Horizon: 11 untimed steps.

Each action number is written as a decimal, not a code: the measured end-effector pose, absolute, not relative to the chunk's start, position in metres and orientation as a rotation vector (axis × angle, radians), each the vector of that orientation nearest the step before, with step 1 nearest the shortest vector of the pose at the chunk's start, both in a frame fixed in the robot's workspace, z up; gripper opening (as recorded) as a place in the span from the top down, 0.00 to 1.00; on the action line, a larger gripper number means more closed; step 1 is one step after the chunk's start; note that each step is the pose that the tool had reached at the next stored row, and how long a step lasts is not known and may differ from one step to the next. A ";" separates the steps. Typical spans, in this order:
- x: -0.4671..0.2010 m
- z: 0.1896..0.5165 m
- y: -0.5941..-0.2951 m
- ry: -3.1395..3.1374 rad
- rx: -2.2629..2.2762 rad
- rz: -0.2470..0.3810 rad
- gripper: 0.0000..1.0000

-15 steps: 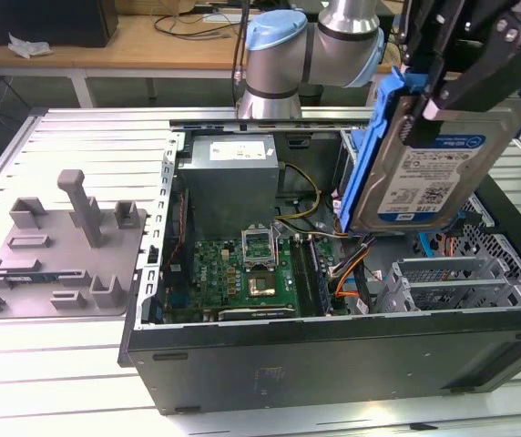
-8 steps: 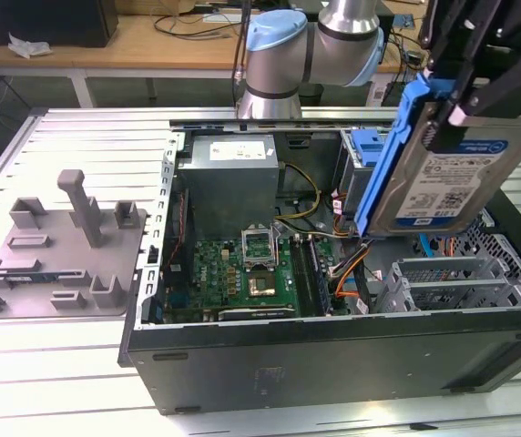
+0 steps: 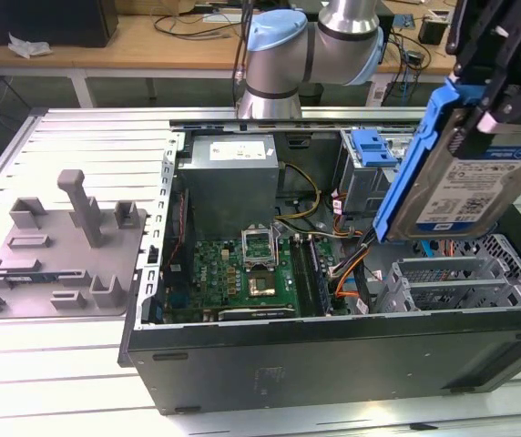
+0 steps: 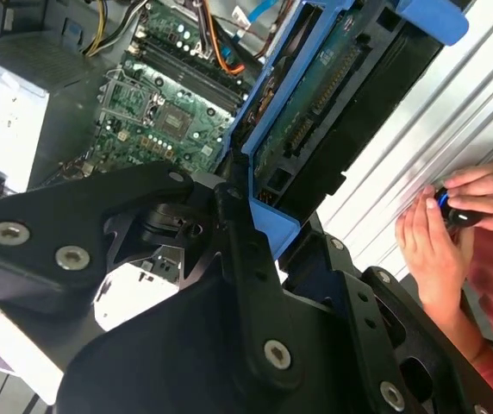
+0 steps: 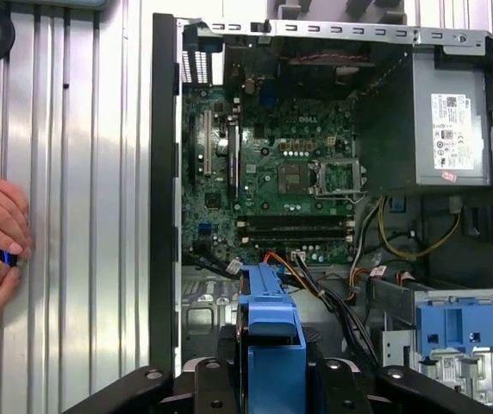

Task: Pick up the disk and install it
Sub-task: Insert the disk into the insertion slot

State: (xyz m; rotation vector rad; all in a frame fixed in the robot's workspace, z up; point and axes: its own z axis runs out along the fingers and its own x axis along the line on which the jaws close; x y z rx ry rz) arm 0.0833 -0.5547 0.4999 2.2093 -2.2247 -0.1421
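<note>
The disk [image 3: 465, 182] is a silver drive with a white-and-blue label and a blue carrier frame. It hangs tilted over the open computer case [image 3: 333, 355], on the exterior view's right, above the drive cage [image 3: 461, 282]. My gripper [image 3: 490, 114] is shut on it from above, black fingers [image 3: 506, 45] clamping its upper end. In the second wrist view the disk [image 4: 333, 95] shows its circuit-board underside between my gripper's [image 4: 264, 216] black links. In the first wrist view the disk's blue frame edge [image 5: 272, 345] sits over the case interior.
Inside the case are a motherboard [image 3: 242, 273], a grey power supply [image 3: 233, 173], cables and a bare blue bracket [image 3: 372, 146]. A grey fixture plate [image 3: 60, 246] lies on the ribbed table at the exterior view's left. A person's hands [image 4: 453, 224] hold a small device beside the case.
</note>
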 end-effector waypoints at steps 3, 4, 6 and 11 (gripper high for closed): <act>0.091 0.500 -0.557 -2.225 2.209 -0.142 0.63; 0.094 0.499 -0.558 -2.225 2.209 -0.142 0.63; 0.099 0.499 -0.559 -2.225 2.209 -0.142 0.63; 0.110 0.498 -0.560 -2.227 2.210 -0.140 0.63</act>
